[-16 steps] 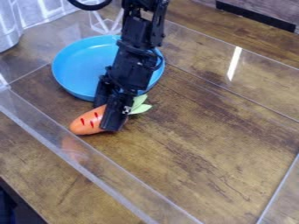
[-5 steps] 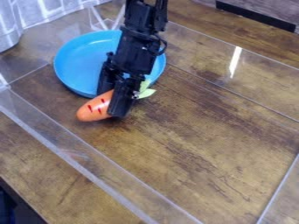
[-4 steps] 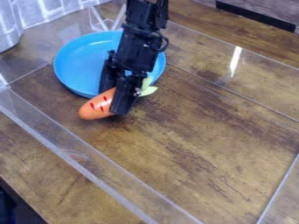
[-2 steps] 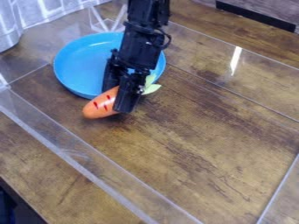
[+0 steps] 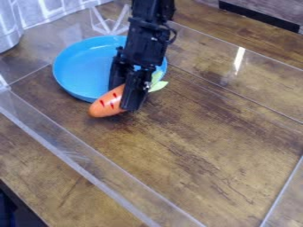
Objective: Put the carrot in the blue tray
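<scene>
The carrot point(image 5: 106, 104) is a small orange toy with red stripes and pale green leaves point(image 5: 155, 85) showing on the far side of the fingers. My black gripper point(image 5: 127, 95) comes down from the top of the view and is shut on the carrot, holding it at a slant just above the wood table, close to the near right rim of the blue tray point(image 5: 78, 67). The tray is a wide, shallow, round blue dish at the upper left, with nothing in the part that shows. The arm hides the tray's right edge.
A clear plastic barrier point(image 5: 53, 133) with low walls rings the dark wooden table point(image 5: 207, 133). A pale object point(image 5: 9, 27) stands at the upper left corner outside the barrier. A glare streak point(image 5: 239, 60) lies on the wood at the right.
The gripper has lifted the carrot off the table and carried it a little to the right and up, closer to the tray's rim. It stays shut on the carrot throughout.
</scene>
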You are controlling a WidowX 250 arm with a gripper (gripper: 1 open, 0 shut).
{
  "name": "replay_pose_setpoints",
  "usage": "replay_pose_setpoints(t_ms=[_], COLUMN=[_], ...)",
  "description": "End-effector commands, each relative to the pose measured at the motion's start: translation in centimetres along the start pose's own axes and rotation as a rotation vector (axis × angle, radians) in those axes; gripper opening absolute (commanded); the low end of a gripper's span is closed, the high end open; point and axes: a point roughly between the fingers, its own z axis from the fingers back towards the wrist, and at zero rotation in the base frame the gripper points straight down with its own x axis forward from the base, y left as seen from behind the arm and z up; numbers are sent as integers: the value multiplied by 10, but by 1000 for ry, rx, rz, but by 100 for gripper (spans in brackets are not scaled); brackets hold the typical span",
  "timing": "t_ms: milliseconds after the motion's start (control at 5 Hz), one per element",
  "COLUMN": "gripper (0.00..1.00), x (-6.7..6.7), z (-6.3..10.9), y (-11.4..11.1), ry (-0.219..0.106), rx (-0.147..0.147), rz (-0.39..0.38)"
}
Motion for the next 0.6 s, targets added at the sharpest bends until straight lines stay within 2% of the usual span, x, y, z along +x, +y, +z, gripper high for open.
replay_pose_setpoints(t_ms=[0, 400], gripper=[0, 0], x=[-6, -8], z=[31, 41], y=[3, 5], ry=[-84, -114], rx=[36, 32], rz=[4, -9])
